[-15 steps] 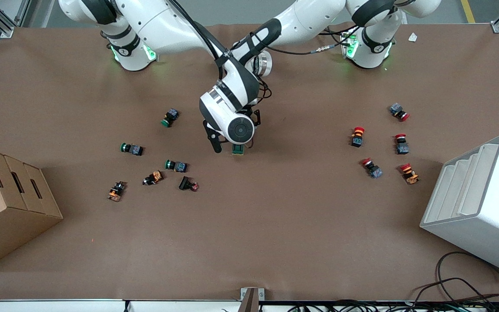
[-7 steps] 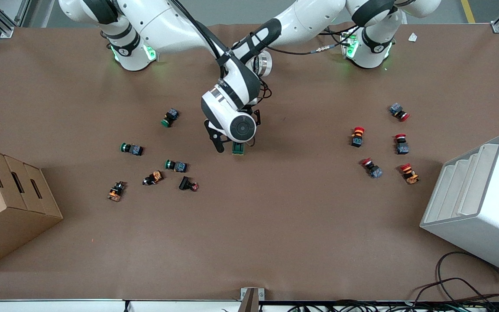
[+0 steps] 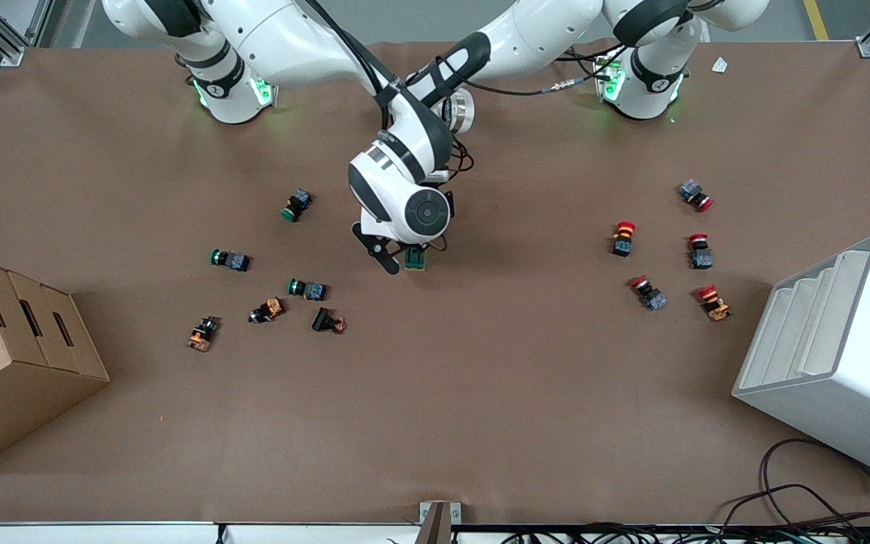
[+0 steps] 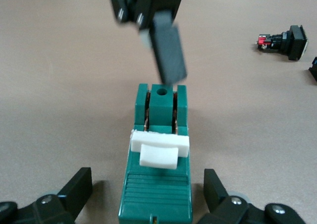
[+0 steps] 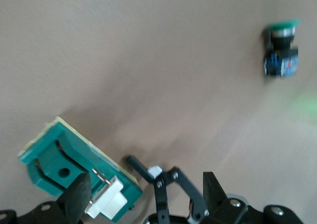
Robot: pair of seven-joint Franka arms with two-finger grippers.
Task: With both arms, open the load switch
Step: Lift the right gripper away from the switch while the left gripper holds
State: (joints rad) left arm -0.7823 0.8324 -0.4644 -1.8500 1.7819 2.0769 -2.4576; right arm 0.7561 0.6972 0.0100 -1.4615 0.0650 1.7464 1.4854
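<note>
The load switch is a dark-green block with a white lever, lying flat at the table's middle. In the left wrist view the load switch lies between the black fingers of my left gripper, which is open with a gap on each side. My right gripper is open too, low over the table beside the load switch. One right finger hangs just above the switch's holed end. The right arm's wrist hides the left gripper in the front view.
Green and orange push buttons lie scattered toward the right arm's end, next to a cardboard box. Red push buttons lie toward the left arm's end, near a white bin. Cables trail along the table's near edge.
The right arm's wrist has turned and shifted a little, bringing its visible finger closer to the load switch. The switch itself has not moved.
</note>
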